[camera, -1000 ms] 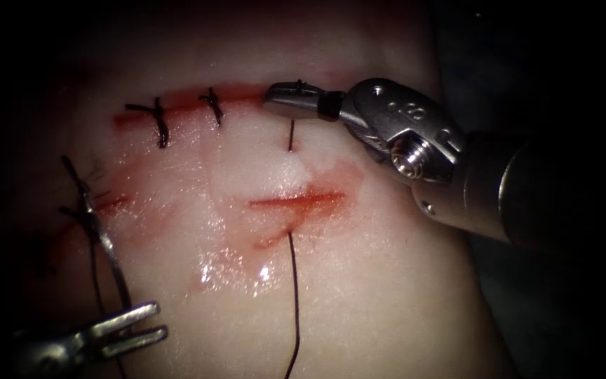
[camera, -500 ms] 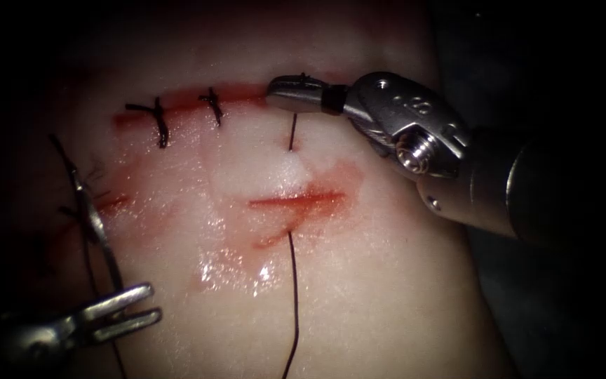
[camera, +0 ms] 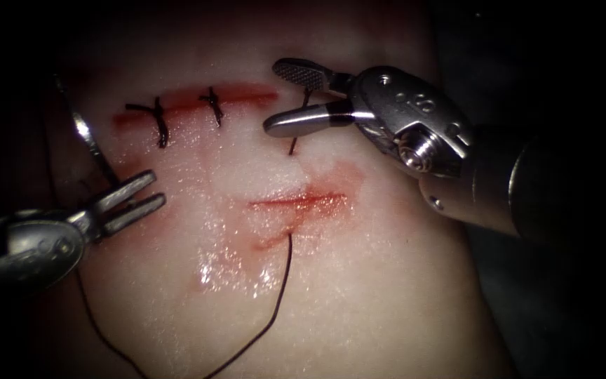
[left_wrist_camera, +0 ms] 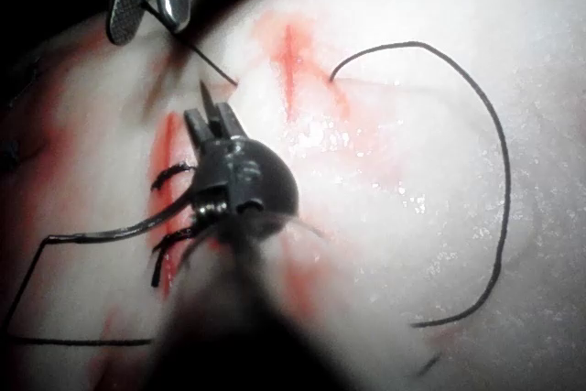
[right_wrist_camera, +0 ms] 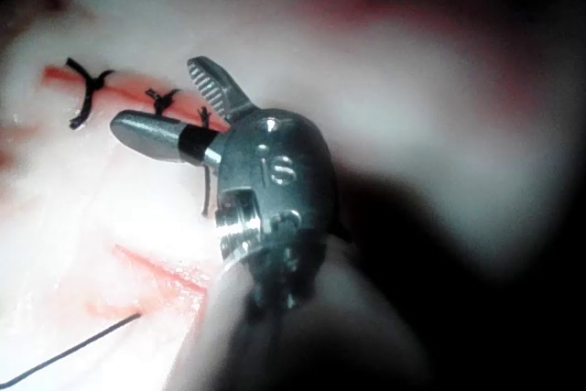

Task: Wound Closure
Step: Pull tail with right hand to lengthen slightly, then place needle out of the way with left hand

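The tissue (camera: 359,281) has an upper cut (camera: 247,93) with two dark stitches (camera: 157,121) and a lower red cut (camera: 299,201). My right tool (camera: 275,98) stands open over the right end of the upper cut. A short thread end (camera: 292,140) rises between its jaws, and they grip nothing. In the right wrist view those jaws (right_wrist_camera: 154,93) are spread wide. My left tool (camera: 145,194) is shut on the needle (camera: 84,133) close to one end of its curve. The needle is out of the tissue, left of the cuts. My left tool (left_wrist_camera: 211,122) also shows in its wrist view.
Thread (camera: 275,316) leaves the lower cut, sags toward the front and curves left under the left tool. It lies as a wide loop (left_wrist_camera: 499,180) on the tissue. Red fluid (camera: 268,238) wets the surface around the lower cut.
My right tool's jaws have opened around the short thread end. My left tool has moved up and back with the needle, and the thread from the lower cut has gone slack into a curve.
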